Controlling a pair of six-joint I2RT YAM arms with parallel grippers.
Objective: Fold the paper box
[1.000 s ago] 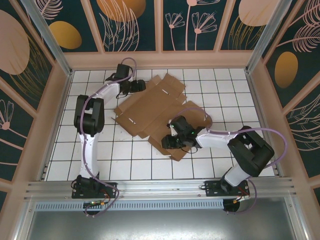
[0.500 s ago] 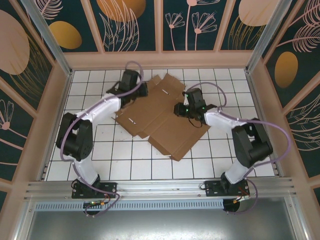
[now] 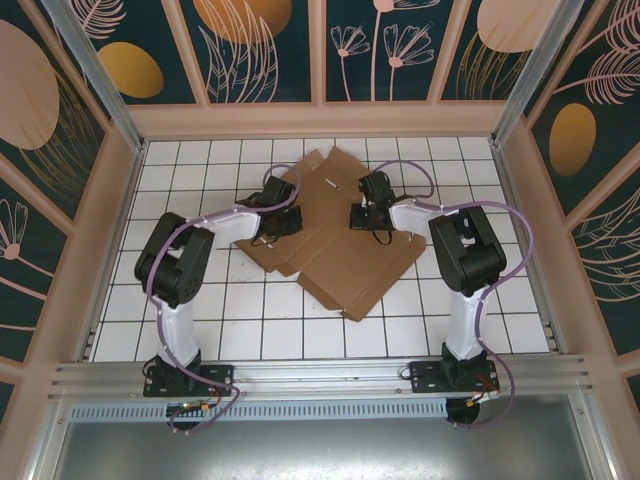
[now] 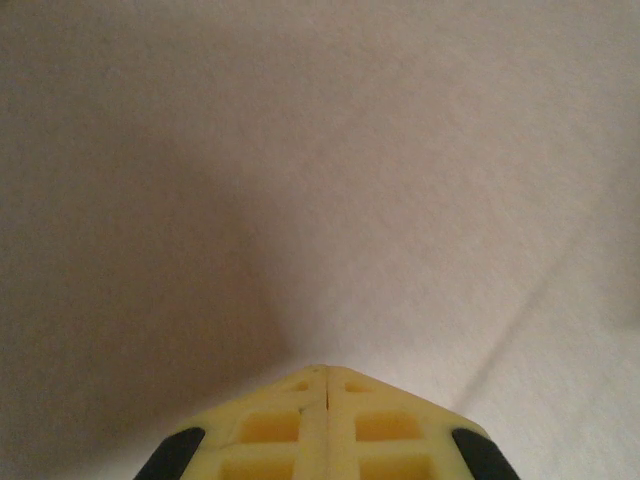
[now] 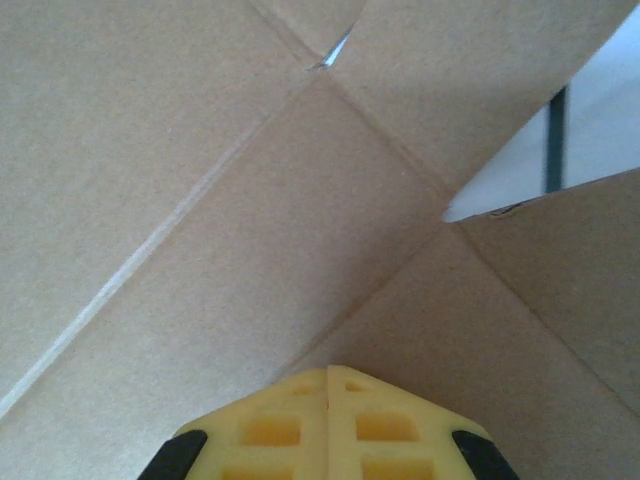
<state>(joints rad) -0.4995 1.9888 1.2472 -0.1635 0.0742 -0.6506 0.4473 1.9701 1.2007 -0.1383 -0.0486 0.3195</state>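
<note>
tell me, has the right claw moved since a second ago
Yes. The right claw moved toward the back wall, from the paper box's near corner to its far half.

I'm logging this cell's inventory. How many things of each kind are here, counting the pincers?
paper box: 1
pincers: 2, the left pincer and the right pincer, both shut over the cardboard
Total: 3

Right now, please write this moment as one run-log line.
box: flat on table, unfolded | left gripper: shut, tip over box | right gripper: shut, tip near creases
</note>
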